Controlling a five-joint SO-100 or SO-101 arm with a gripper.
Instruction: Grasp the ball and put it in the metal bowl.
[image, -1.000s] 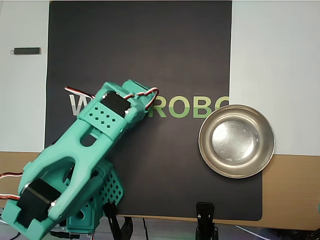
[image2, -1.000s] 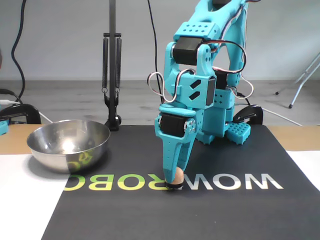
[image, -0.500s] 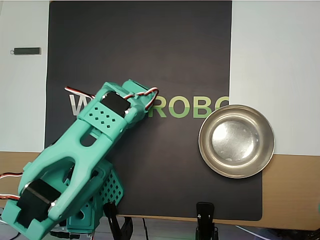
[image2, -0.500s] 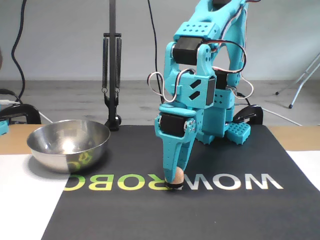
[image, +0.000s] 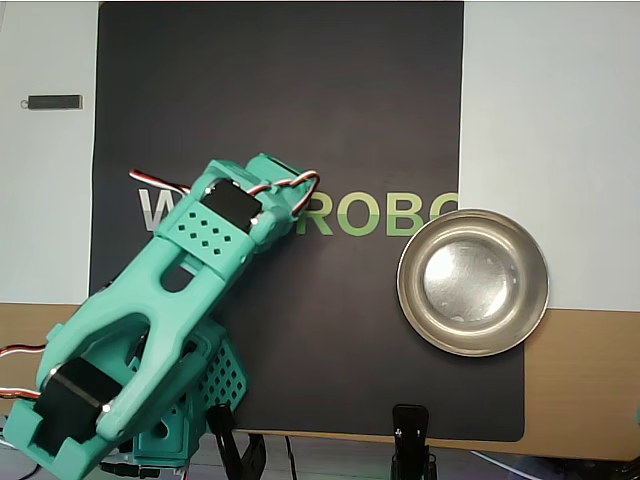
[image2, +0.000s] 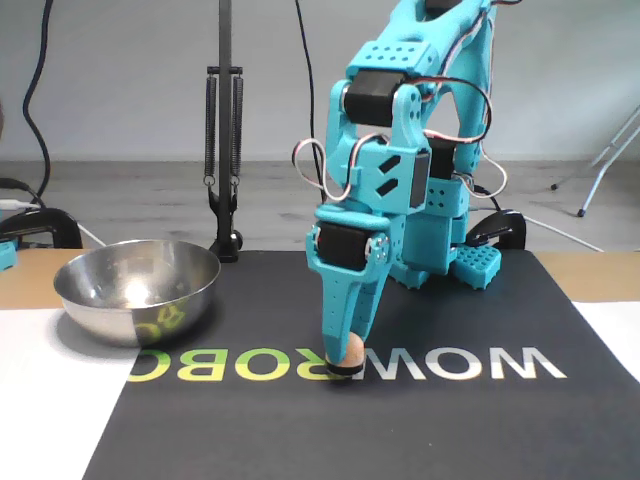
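Pincer clamped on ball (low over the mat), metal bowl well apart

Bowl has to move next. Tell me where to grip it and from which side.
Pinch the metal bowl by its thin wide rim, coming down from above on the side nearest the gripper. Its smooth, curved wall gives the fingers nothing else to hold.

Shiny, mirror-smooth round steel bowl; matt peach-orange ball; teal plastic arm, matt; flat black mat, dull.
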